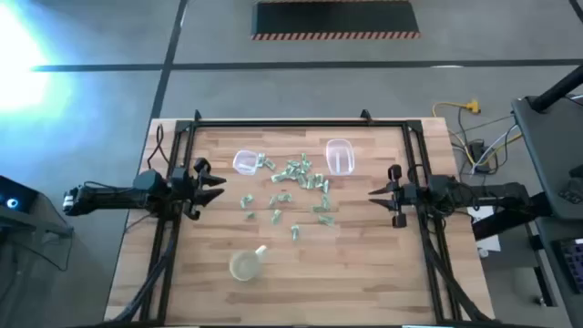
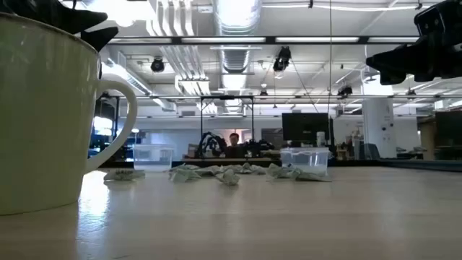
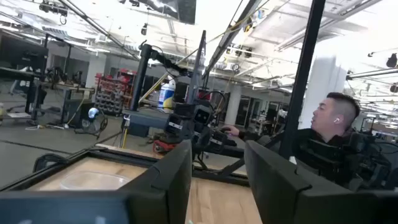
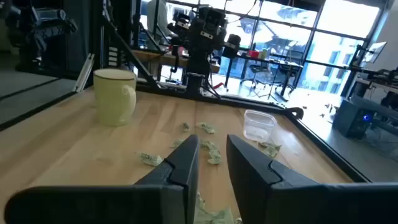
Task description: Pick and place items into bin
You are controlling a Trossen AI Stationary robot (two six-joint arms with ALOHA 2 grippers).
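A wooden tabletop (image 1: 364,264) is carrying two clear containers (image 1: 339,155), a yellowish cup (image 1: 246,264) and scattered pale green items (image 1: 301,173) lying mid-table. The left gripper (image 1: 217,186) is hovering spread apart and empty; the right gripper (image 1: 373,193) is hovering slightly parted, empty.

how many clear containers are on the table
2. One clear container lies toward the left arm's side, at the far left edge of the scattered items. The other clear container lies toward the right arm's side, just beyond the scatter. None seems hidden.
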